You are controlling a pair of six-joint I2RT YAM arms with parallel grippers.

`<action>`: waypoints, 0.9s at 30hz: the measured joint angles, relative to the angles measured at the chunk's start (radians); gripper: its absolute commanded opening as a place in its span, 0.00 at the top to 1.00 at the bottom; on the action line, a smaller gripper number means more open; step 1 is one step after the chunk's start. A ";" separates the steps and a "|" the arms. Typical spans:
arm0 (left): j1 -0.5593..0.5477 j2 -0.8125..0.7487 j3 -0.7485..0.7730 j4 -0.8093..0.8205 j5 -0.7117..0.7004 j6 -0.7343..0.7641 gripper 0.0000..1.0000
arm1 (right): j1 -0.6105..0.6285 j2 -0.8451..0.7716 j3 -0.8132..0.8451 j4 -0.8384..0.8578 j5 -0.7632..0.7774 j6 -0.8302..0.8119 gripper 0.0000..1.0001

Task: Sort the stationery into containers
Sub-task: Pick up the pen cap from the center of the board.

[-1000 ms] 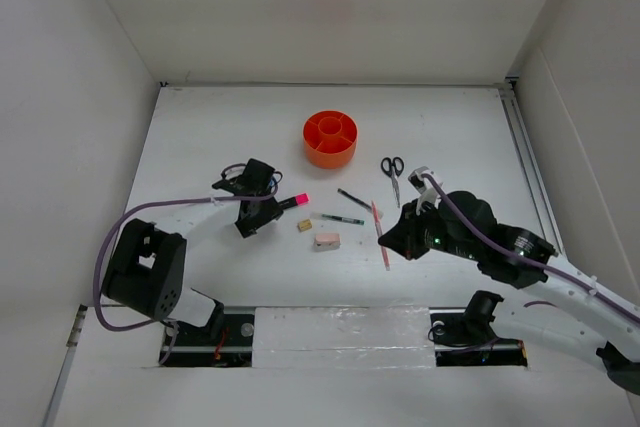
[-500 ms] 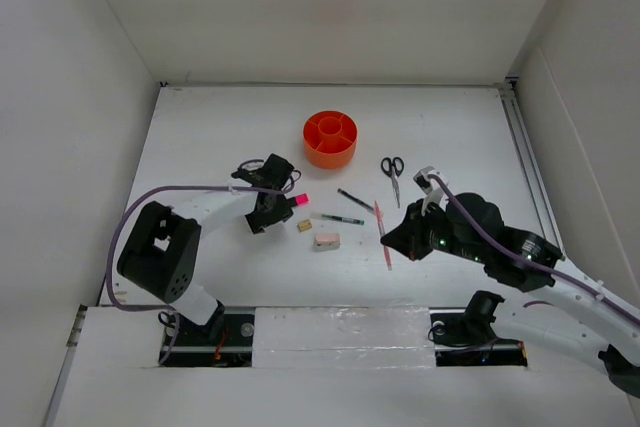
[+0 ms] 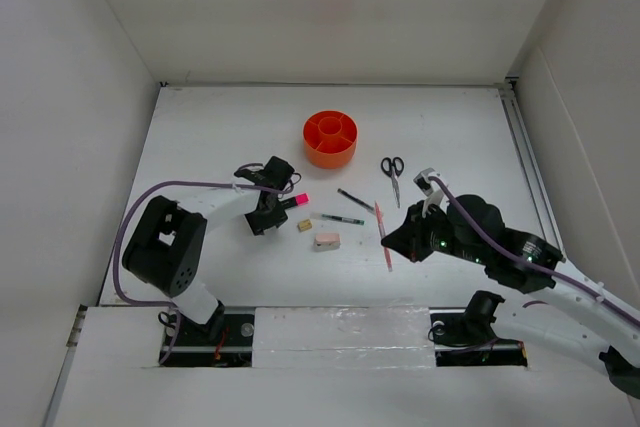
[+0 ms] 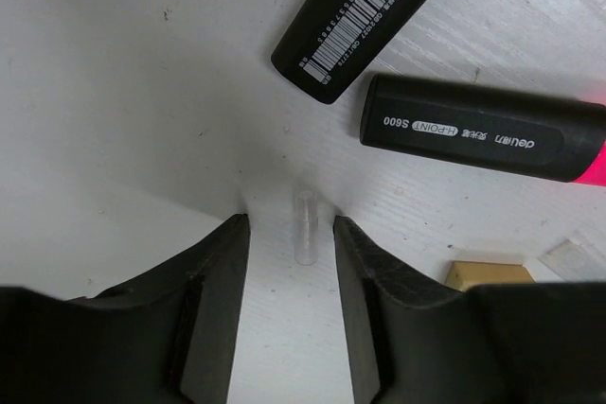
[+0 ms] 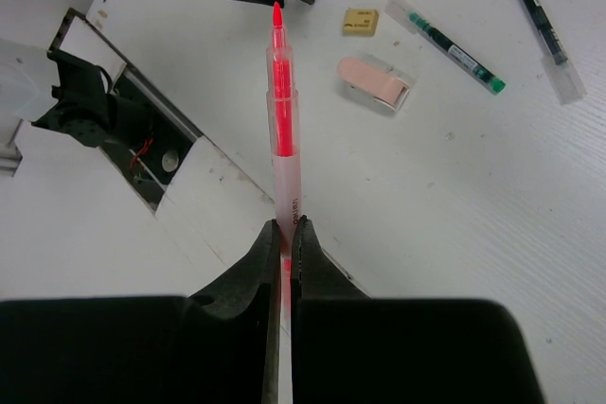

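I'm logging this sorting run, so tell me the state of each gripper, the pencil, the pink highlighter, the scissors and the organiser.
Left gripper: open.
Right gripper: shut on the pink-red pencil.
Pink-capped highlighter: capped, lying on the table.
Scissors: closed, flat on the table.
Orange organiser: upright, compartments look empty.

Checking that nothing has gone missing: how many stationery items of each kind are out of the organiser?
Highlighters: 2
Dark pens: 2
Pink-red pencil: 1
Erasers: 2
Scissors: 1
Total: 8
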 measured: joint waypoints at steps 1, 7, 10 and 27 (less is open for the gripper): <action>0.000 0.004 0.000 0.001 -0.001 -0.001 0.67 | 0.000 -0.001 0.000 0.000 0.000 0.000 1.00; 0.000 0.010 0.000 0.003 -0.006 -0.002 0.70 | 0.000 -0.008 0.000 0.001 0.000 -0.002 1.00; 0.000 0.011 0.000 0.004 -0.008 -0.002 0.71 | 0.000 -0.008 0.000 0.001 0.000 -0.002 1.00; 0.001 -0.006 -0.034 0.085 0.018 0.021 1.00 | 0.000 0.005 0.000 0.001 -0.011 -0.002 1.00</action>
